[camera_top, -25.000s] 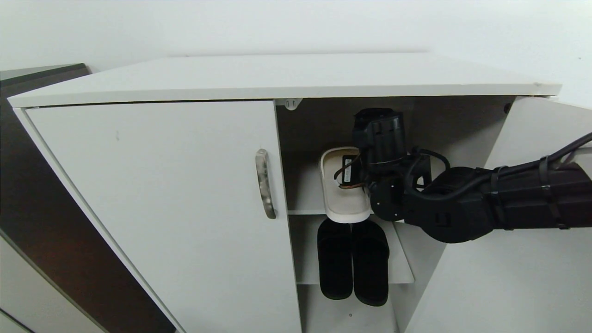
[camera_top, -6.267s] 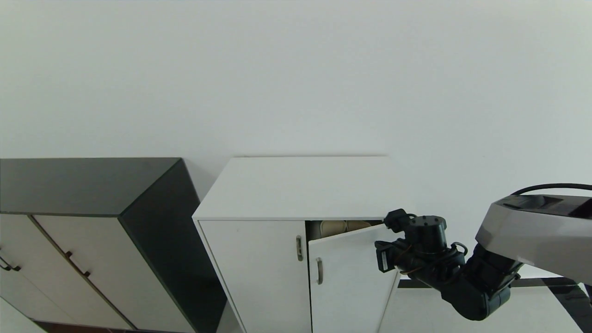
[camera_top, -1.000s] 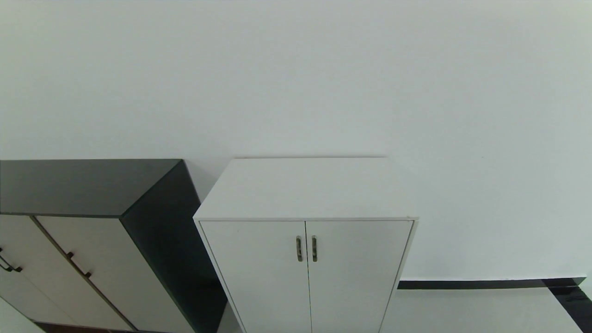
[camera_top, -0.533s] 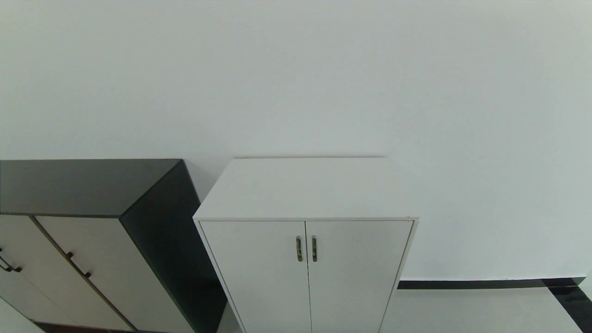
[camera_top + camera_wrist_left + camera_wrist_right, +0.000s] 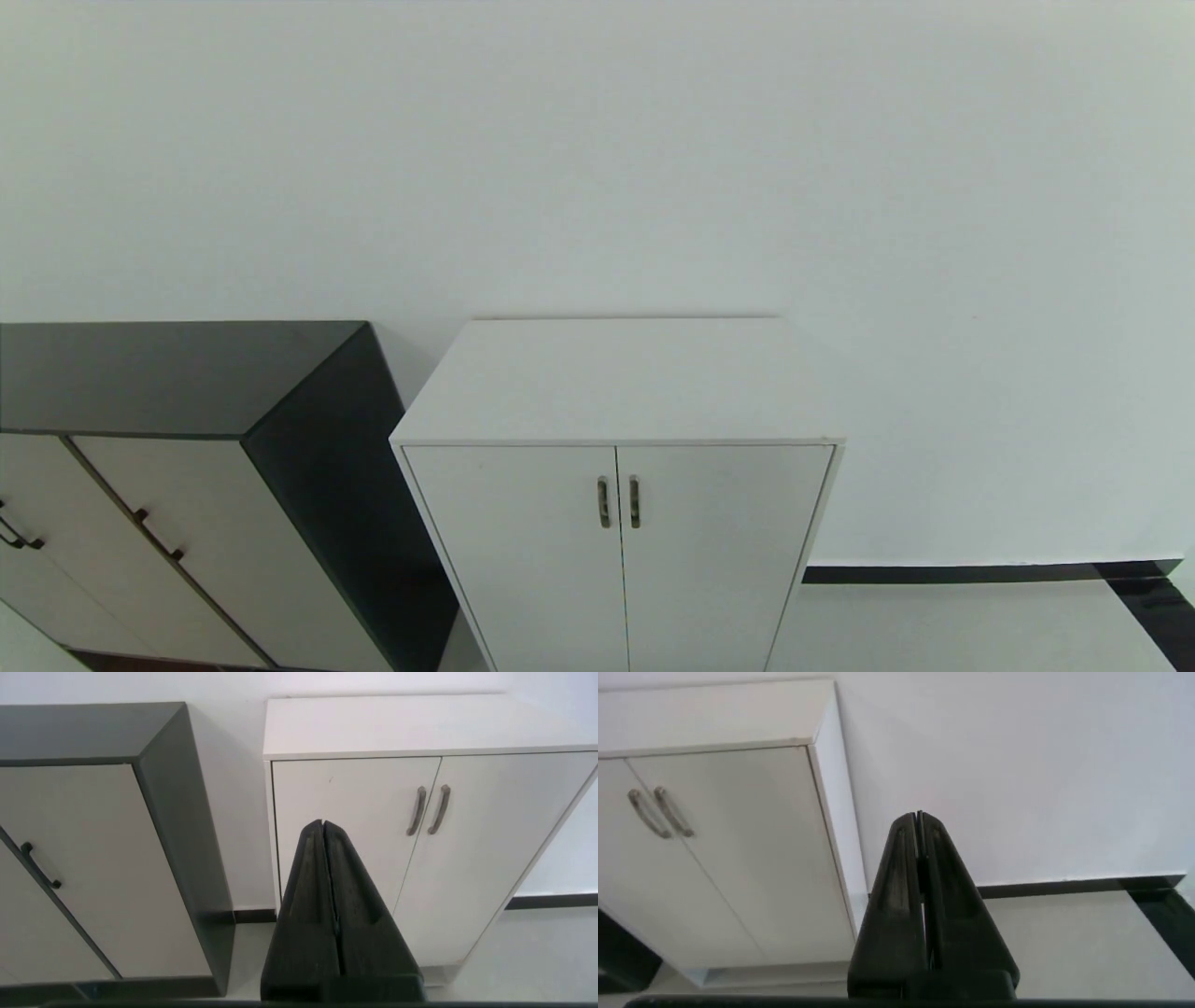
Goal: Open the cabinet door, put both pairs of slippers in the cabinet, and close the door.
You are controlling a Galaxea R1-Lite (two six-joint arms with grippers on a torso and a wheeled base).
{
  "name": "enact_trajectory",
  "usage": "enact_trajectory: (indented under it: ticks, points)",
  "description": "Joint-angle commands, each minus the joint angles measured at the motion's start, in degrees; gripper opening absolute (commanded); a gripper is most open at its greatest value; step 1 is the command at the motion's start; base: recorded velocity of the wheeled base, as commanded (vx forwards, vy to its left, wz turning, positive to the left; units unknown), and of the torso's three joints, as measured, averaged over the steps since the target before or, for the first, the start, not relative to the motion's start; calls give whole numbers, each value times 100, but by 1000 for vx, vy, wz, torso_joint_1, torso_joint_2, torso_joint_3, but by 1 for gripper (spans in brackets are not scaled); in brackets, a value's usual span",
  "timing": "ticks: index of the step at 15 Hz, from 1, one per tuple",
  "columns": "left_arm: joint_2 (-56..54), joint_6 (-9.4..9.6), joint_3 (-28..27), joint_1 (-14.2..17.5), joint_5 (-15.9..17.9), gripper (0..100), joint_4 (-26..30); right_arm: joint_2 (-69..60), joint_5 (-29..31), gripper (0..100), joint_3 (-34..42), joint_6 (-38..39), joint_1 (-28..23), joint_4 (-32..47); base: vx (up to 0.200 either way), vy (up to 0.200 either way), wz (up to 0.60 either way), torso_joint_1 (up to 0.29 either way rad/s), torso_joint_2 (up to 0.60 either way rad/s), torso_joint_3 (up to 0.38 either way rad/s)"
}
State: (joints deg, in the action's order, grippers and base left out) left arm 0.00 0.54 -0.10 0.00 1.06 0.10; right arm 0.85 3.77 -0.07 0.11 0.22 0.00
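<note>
- Cabinet [image 5: 616,383] is standing against the wall, its doors [image 5: 714,551] sitting flush.
- Left gripper [image 5: 322,831] and right gripper [image 5: 920,821] are hanging clear, fingers pressed together.
- Closing step is appearing complete; no further move seeming needed.

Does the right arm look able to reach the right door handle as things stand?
Probably not yet. The right hand is shut and sits well back from the cabinet. Nothing blocks the handle, so moving closer should do it.
</note>
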Motion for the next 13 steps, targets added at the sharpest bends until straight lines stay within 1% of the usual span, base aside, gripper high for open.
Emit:
enact_trajectory:
  ticks: [1,13]
  points:
    - [9,-1,1,0,-1,0,-1,-85,-8,0,7,7,-4,0,0,0,0,0,0,0]
    - [0,-10,10,0,-27,0,-1,-85,-148,0,7,77,-13,-9,0,0,0,0,0,0]
